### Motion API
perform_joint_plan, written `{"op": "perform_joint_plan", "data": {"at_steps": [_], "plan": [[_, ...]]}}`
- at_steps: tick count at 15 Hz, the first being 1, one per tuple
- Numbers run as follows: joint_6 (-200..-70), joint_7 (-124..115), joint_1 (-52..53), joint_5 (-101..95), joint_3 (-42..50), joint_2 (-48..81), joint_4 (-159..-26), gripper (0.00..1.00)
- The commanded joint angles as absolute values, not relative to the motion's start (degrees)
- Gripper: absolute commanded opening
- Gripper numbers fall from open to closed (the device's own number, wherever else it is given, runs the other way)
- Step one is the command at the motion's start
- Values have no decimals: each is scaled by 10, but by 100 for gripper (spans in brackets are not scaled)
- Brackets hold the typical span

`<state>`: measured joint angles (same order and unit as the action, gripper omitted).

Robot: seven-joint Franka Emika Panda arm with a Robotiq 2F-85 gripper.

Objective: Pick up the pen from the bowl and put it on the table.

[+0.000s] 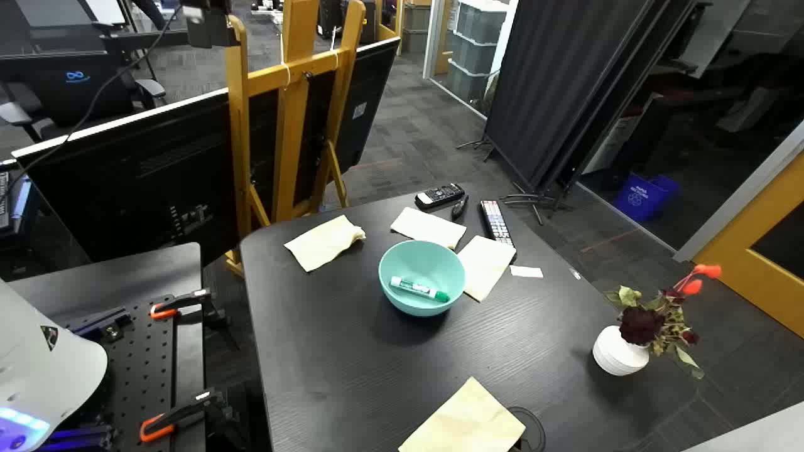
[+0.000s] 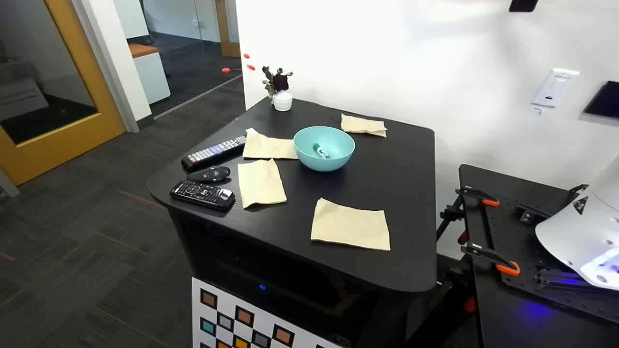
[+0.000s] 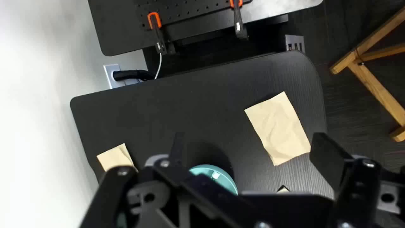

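The pen, white with a green cap and band, lies inside the teal bowl in both exterior views (image 1: 419, 289) (image 2: 321, 151). Its white end shows in the wrist view (image 3: 215, 175); the rest of it is hidden there behind the gripper. The round teal bowl (image 1: 409, 308) stands upright on the black table (image 1: 333, 351). In the wrist view the bowl (image 3: 227, 181) is partly covered by the left finger's linkage. My gripper (image 3: 249, 137) is wide open with nothing between its fingers, high above the table (image 3: 152, 110). The gripper can be partly made out at the top edge of the first exterior view.
Several beige cloths (image 1: 325, 242) (image 2: 350, 226) lie around the bowl. Remotes (image 2: 203, 194) (image 2: 215, 152) and a small black object (image 2: 209, 174) lie near an edge. A white flower pot (image 1: 620, 350) stands near another edge. A white wall (image 3: 38, 126) borders the table.
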<state>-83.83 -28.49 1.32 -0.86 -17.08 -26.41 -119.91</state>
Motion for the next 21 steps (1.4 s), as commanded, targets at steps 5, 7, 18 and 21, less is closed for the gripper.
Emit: {"op": "perform_joint_plan", "data": {"at_steps": [5, 7, 18, 21], "plan": [[-837, -289, 24, -12, -162, -262, -1198, 100], [-840, -295, 22, -14, -163, -259, -1198, 100], [-997, -341, -6, -28, -111, -221, -1271, 100], [-1098, -357, -21, -51, -94, -206, -1309, 100]]}}
